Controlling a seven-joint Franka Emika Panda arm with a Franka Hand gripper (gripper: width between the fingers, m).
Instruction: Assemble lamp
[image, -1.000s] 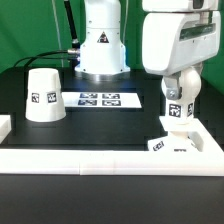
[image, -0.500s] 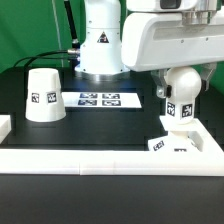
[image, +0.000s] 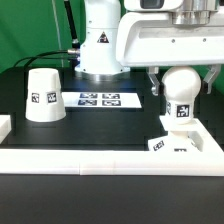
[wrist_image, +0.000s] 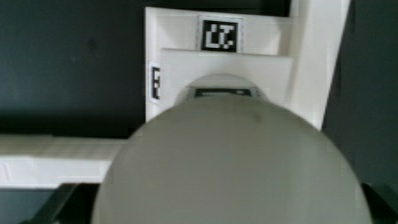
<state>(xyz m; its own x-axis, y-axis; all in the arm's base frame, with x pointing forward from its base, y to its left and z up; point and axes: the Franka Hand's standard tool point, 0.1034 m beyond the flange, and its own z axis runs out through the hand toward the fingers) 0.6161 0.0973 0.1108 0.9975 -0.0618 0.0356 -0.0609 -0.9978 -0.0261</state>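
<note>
The black table (image: 100, 128) is the biggest thing here, and everything sits on it. The big white robot arm (image: 165, 35) reaches in from the top, on the exterior view's right. A long white wall (image: 100, 162) runs along the front edge of the table. The lamp shade (image: 44, 95) looks like a cup turned upside down. It stands alone on the exterior view's left, well apart from the other lamp parts. Near it, toward the middle, the marker board (image: 100, 99) lies flat on the table. The low lamp base (image: 170, 145) sits on the exterior view's right, just beside the white wall. The round bulb (image: 181, 100) stands upright on top of the base. The gripper (image: 181, 80) hangs right over the bulb. Its jaws are spread wide, one on each side of the top of the ball. They touch it, and they are closed on it. In the wrist view the bulb (wrist_image: 231, 160) is very close and fills the lower half of the picture. The base (wrist_image: 214, 35) with its square tag shows past the bulb.
</note>
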